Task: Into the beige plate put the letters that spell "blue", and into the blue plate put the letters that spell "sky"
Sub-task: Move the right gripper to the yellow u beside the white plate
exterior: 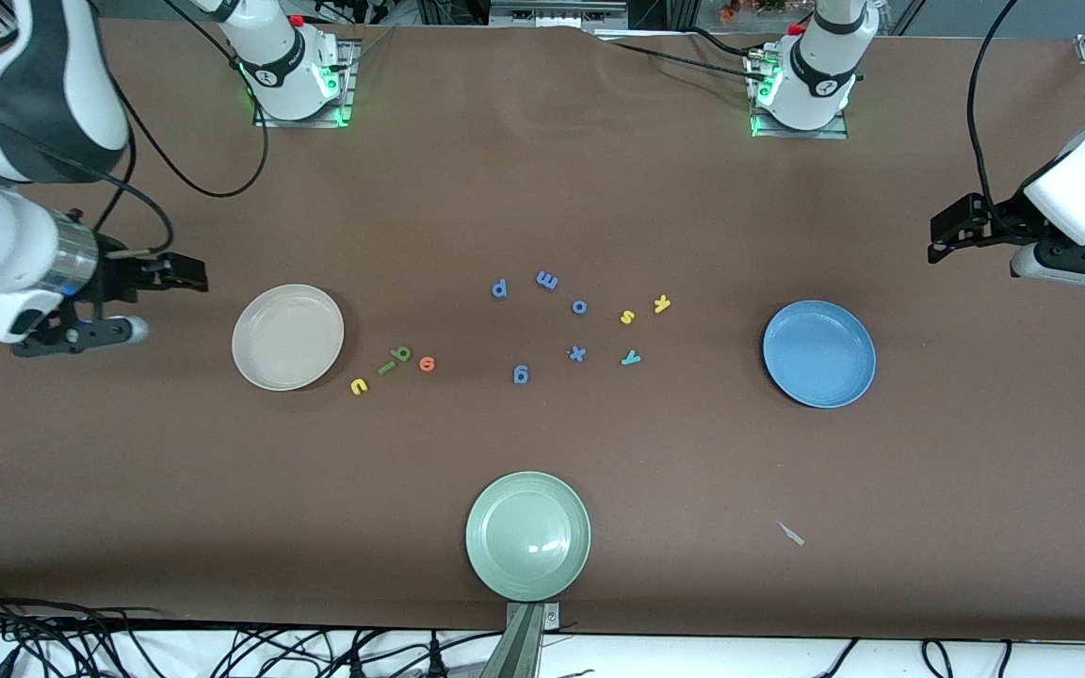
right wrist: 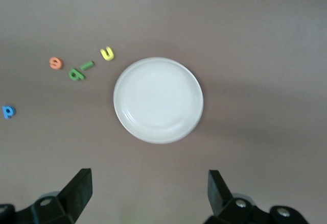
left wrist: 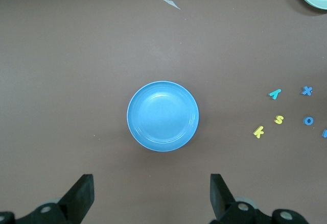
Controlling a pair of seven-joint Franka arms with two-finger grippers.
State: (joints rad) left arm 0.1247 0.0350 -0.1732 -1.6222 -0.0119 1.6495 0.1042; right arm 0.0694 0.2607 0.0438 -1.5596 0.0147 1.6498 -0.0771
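- A pale green plate [exterior: 527, 536] sits nearest the front camera, at the table's middle, with a small pale scrap [exterior: 791, 534] lying toward the left arm's end.
- The yellow u [exterior: 359, 385], dark green l [exterior: 387, 367], green b [exterior: 402, 354] and orange e [exterior: 427, 363] lie in a short row just beside the beige plate [exterior: 287, 336], none of them in it.
- The blue g [exterior: 521, 375] and blue x [exterior: 577, 354] lie in the middle; the teal y [exterior: 631, 358] lies near the x.
- The blue plate [exterior: 818, 353] sits toward the left arm's end, well apart from the letters, holding nothing.
- Slightly farther lie the yellow s [exterior: 627, 317], yellow k [exterior: 662, 303] and blue o [exterior: 579, 306].
- Farthest of the letters are the blue p [exterior: 499, 288] and blue m [exterior: 547, 280].
- The right gripper [exterior: 186, 273] hangs at the right arm's end, beside the beige plate, fingers spread apart, holding nothing.
- The left gripper [exterior: 949, 237] hangs at the left arm's end, near the blue plate, fingers also apart and bare.
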